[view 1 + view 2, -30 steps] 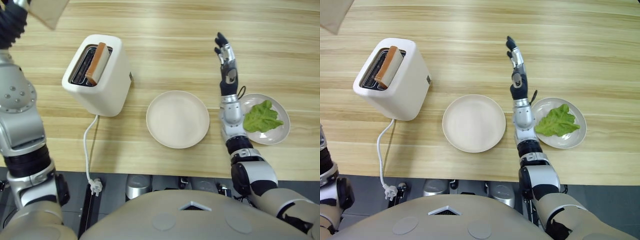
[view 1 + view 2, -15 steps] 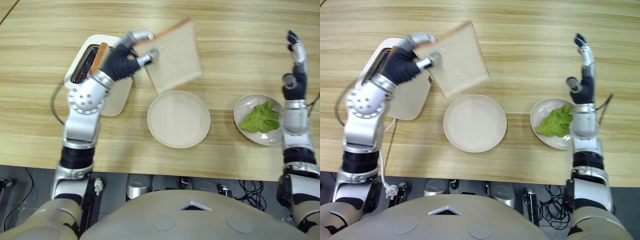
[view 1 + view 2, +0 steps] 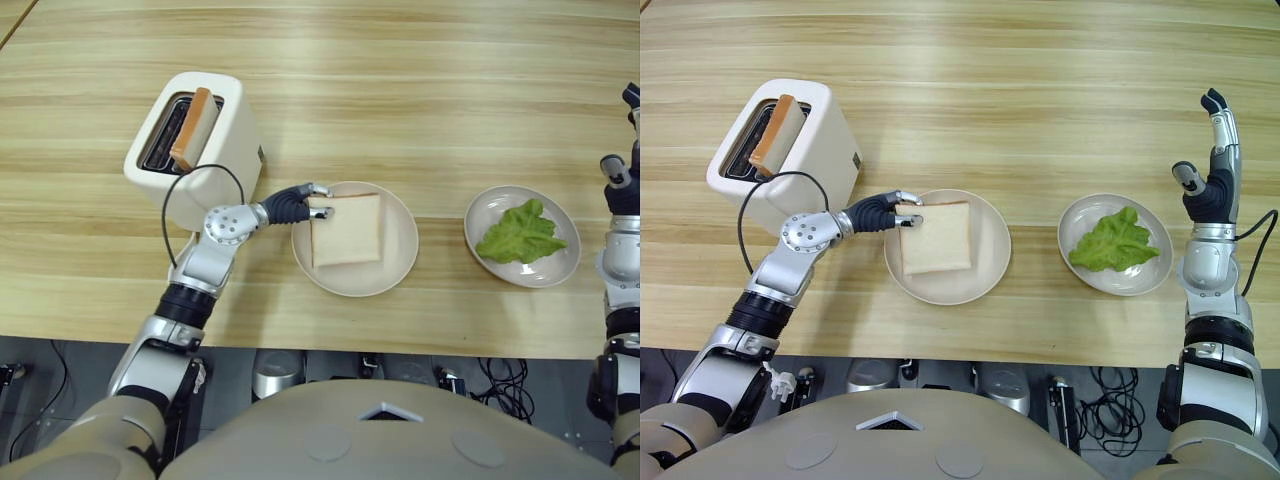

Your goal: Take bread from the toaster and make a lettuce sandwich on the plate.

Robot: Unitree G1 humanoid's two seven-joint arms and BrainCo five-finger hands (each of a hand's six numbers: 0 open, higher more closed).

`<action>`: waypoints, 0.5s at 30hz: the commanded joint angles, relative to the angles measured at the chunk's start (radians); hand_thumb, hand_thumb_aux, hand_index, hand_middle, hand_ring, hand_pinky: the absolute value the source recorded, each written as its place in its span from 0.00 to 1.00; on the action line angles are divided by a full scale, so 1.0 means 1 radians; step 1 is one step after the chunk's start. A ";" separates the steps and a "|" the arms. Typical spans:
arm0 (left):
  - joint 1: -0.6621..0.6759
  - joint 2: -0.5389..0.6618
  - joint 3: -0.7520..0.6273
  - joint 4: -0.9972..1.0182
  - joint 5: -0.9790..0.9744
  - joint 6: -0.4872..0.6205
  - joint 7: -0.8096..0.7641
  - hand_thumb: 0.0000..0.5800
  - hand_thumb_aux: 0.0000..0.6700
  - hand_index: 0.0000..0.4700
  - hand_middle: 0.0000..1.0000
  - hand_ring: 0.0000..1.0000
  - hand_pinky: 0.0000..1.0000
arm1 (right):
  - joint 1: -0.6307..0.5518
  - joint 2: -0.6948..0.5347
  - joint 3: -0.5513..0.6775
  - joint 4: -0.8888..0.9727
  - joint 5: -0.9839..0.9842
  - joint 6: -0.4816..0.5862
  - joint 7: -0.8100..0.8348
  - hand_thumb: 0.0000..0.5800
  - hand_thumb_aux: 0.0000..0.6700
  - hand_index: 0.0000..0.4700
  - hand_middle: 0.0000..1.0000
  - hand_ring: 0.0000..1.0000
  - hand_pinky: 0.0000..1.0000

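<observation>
Bread placement step, as judged; left hand, fingers curled, pinches the square white bread slice held just above the round cream plate at its right; next should be release; then fetch the green lettuce leaf beside the open, empty right hand.

Left edge of bread slice covered by fingers of left hand closed on it. Centre of plate hidden under the slice. Lower part of second slice sunk out of sight in toaster slot. Cord end shows beside left forearm. Right hand clipped by right edge of left eye view. Table cut off at top and both sides.
</observation>
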 commanded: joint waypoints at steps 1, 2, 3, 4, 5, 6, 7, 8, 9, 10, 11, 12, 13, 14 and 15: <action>-0.004 -0.051 -0.043 0.106 0.052 -0.054 0.036 1.00 1.00 0.98 1.00 1.00 1.00 | -0.007 0.000 0.036 -0.003 -0.043 0.004 -0.021 0.00 0.00 0.00 0.00 0.00 0.00; -0.007 -0.063 -0.050 0.128 0.064 -0.066 0.047 1.00 1.00 0.98 1.00 1.00 1.00 | -0.006 -0.003 0.044 -0.004 -0.059 0.005 -0.031 0.00 0.00 0.00 0.00 0.00 0.00; -0.010 -0.073 -0.050 0.145 0.073 -0.077 0.063 1.00 1.00 0.98 1.00 1.00 1.00 | -0.005 -0.004 0.049 -0.003 -0.068 0.005 -0.039 0.00 0.00 0.00 0.00 0.00 0.00; -0.014 -0.083 -0.046 0.156 0.075 -0.086 0.074 1.00 1.00 0.98 1.00 1.00 1.00 | -0.004 -0.006 0.053 -0.001 -0.075 0.006 -0.045 0.00 0.00 0.00 0.00 0.00 0.00; -0.017 -0.086 -0.042 0.162 0.082 -0.098 0.085 1.00 1.00 0.98 1.00 1.00 1.00 | -0.005 -0.008 0.059 0.000 -0.084 0.007 -0.054 0.00 0.00 0.00 0.00 0.00 0.00; -0.019 -0.088 -0.038 0.164 0.088 -0.111 0.095 1.00 1.00 0.98 1.00 1.00 1.00 | -0.004 -0.012 0.065 0.001 -0.094 0.008 -0.065 0.00 0.00 0.00 0.00 0.00 0.00; -0.022 -0.088 -0.036 0.164 0.093 -0.121 0.100 1.00 1.00 0.98 1.00 1.00 1.00 | -0.002 -0.015 0.070 0.003 -0.108 0.010 -0.079 0.00 0.00 0.00 0.00 0.00 0.00; -0.024 -0.087 -0.035 0.165 0.097 -0.129 0.103 1.00 1.00 0.98 1.00 1.00 1.00 | -0.001 -0.018 0.074 0.006 -0.118 0.011 -0.089 0.00 0.00 0.00 0.00 0.00 0.00; -0.026 -0.085 -0.034 0.167 0.101 -0.134 0.107 0.86 0.62 0.61 1.00 1.00 1.00 | 0.000 -0.019 0.076 0.008 -0.124 0.012 -0.097 0.00 0.00 0.00 0.00 0.00 0.00; -0.028 -0.081 -0.033 0.169 0.110 -0.140 0.116 0.00 0.00 0.00 1.00 1.00 1.00 | 0.000 -0.020 0.080 0.011 -0.130 0.014 -0.105 0.00 0.00 0.00 0.00 0.00 0.00; -0.033 -0.078 -0.030 0.170 0.116 -0.144 0.127 0.00 0.00 0.00 1.00 1.00 1.00 | 0.001 -0.021 0.083 0.015 -0.132 0.015 -0.111 0.00 0.00 0.00 0.00 0.00 0.00; -0.041 -0.066 -0.026 0.164 0.134 -0.153 0.147 0.00 0.00 0.00 1.00 1.00 1.00 | 0.004 -0.022 0.086 0.018 -0.134 0.015 -0.118 0.00 0.00 0.00 0.00 0.00 0.00; -0.050 -0.056 -0.017 0.154 0.151 -0.163 0.175 0.00 0.00 0.00 1.00 1.00 1.00 | 0.008 -0.025 0.088 0.018 -0.137 0.015 -0.125 0.00 0.00 0.00 0.00 0.00 0.00; -0.056 -0.049 -0.010 0.148 0.163 -0.171 0.196 0.00 0.00 0.00 1.00 1.00 1.00 | 0.010 -0.027 0.091 0.018 -0.138 0.015 -0.130 0.00 0.00 0.00 0.00 0.00 0.00; -0.070 -0.035 0.006 0.134 0.193 -0.185 0.252 0.00 0.00 0.00 1.00 1.00 1.00 | 0.028 -0.048 0.110 -0.010 -0.211 0.040 -0.193 0.00 0.00 0.00 0.00 0.00 0.00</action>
